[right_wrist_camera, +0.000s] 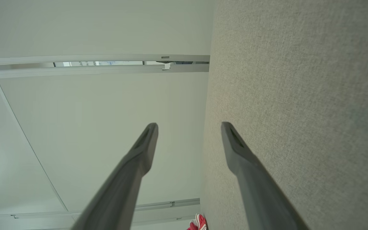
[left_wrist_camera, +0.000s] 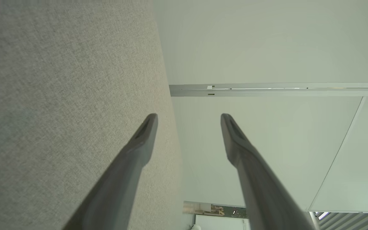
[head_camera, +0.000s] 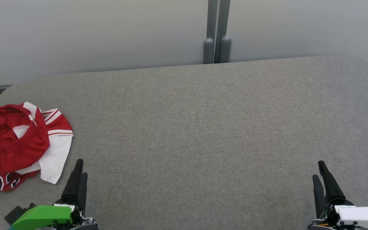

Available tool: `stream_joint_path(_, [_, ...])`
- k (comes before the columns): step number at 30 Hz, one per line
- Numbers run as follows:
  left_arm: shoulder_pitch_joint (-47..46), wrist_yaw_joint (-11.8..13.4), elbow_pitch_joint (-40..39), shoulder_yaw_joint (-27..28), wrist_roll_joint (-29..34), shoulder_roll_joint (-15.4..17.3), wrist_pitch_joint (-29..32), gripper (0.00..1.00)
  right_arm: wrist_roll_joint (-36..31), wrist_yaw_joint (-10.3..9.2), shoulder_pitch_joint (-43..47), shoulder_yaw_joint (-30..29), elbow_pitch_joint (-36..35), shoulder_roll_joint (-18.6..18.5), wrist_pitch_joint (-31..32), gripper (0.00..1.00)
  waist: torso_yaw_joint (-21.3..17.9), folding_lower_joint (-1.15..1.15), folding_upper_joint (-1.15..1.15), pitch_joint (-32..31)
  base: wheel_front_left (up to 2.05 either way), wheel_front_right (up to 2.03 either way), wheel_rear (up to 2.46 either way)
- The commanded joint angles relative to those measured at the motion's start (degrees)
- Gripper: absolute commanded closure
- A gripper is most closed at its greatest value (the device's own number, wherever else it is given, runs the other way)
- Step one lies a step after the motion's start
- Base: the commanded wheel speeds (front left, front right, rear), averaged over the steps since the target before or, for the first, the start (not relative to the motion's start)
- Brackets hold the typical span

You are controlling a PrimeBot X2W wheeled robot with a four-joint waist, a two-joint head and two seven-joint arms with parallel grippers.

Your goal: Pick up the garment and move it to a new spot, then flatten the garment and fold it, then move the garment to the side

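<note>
The garment point(head_camera: 18, 143) is a crumpled red and white jersey lying at the left edge of the grey fabric table point(head_camera: 203, 127). A small part of the garment point(right_wrist_camera: 200, 222) also shows at the bottom of the right wrist view. My left gripper point(head_camera: 81, 169) hovers at the lower left, just right of the jersey and apart from it. In the left wrist view this gripper point(left_wrist_camera: 188, 118) is open with nothing between its fingers. My right gripper point(head_camera: 318, 170) is at the lower right, far from the jersey. Its wrist view shows the gripper point(right_wrist_camera: 188, 126) open and empty.
A pale wall stands behind the table, with a grey double post point(head_camera: 217, 38) at its middle. The table's far corners are rounded. A broad stretch of bare grey fabric lies between the two grippers.
</note>
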Motion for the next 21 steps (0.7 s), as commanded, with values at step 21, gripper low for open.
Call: stream_joint_path(21, [-2.1,1.2,-0.5,-0.6,23.7,0.4,-6.8,0.0,-21.6,0.01,-8.1,4.7,6.5,-1.3,-4.0,0.0,0.1,0.0,0.0,0.1,0.0,0.0,0.0])
